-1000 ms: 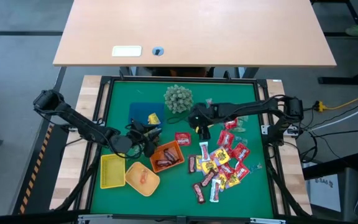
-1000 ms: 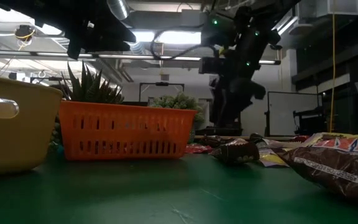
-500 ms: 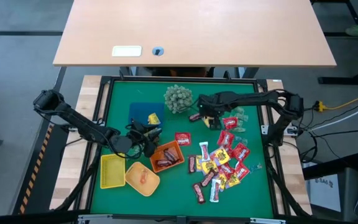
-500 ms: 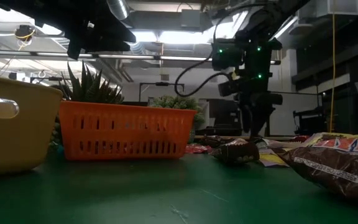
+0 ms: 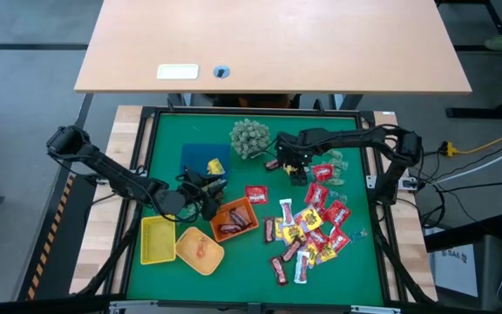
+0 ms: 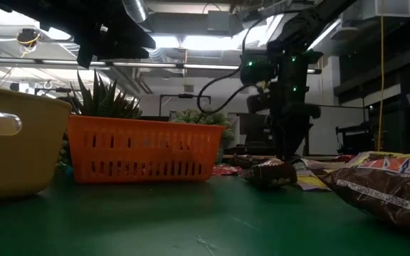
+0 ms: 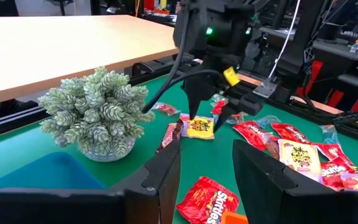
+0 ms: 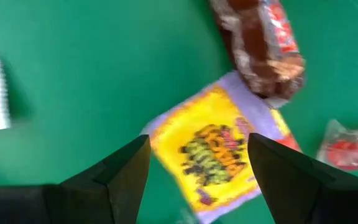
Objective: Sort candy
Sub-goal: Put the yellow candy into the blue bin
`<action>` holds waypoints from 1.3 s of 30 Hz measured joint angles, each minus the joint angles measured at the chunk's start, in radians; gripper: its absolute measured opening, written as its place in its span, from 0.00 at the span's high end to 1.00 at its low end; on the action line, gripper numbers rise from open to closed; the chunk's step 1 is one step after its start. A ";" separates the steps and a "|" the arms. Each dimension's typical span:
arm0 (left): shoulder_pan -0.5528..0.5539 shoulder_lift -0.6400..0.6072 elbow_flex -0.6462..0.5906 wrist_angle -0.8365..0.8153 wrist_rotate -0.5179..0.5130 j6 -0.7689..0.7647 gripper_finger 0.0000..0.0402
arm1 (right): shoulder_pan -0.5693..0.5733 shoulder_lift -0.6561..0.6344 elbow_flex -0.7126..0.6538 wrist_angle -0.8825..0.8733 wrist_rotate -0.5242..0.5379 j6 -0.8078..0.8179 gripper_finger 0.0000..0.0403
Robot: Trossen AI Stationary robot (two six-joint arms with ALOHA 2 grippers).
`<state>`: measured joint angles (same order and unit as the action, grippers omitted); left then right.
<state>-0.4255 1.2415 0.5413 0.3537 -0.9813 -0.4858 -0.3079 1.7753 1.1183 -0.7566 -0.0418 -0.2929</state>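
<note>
**Right arm just swung back over the far candy**

My right gripper (image 8: 197, 168) slid from mid-mat, fingers spread wide, empty, straddling a yellow packet (image 8: 213, 152); brown bar (image 8: 260, 46) just beyond. Pick looks next. Left gripper (image 7: 207, 168) hangs parted, empty, near the orange tray (image 5: 234, 220).

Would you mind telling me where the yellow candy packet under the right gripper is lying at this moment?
The yellow candy packet lies flat on the green mat, directly below the open right gripper, beside a brown bar, just right of the plant ball in the high view.
</note>
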 joint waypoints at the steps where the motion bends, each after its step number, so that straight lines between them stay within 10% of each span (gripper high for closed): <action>1: 0.000 0.000 0.000 -0.002 0.001 0.000 0.67 | -0.001 0.012 0.000 0.003 0.005 0.000 0.33; 11: 0.000 0.000 0.001 -0.003 0.034 0.000 0.67 | 0.001 0.115 0.005 0.002 0.037 0.001 0.37; 29: 0.000 0.000 0.000 0.001 0.030 -0.002 0.67 | -0.001 0.120 0.002 0.045 0.003 -0.003 0.91; 39: 0.000 0.000 0.000 0.001 0.030 -0.002 0.67 | 0.000 0.126 0.058 -0.027 -0.001 -0.006 0.92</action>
<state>-0.4256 1.2415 0.5415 0.3542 -0.9512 -0.4881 -0.3080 1.9011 1.1763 -0.7834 -0.0425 -0.2993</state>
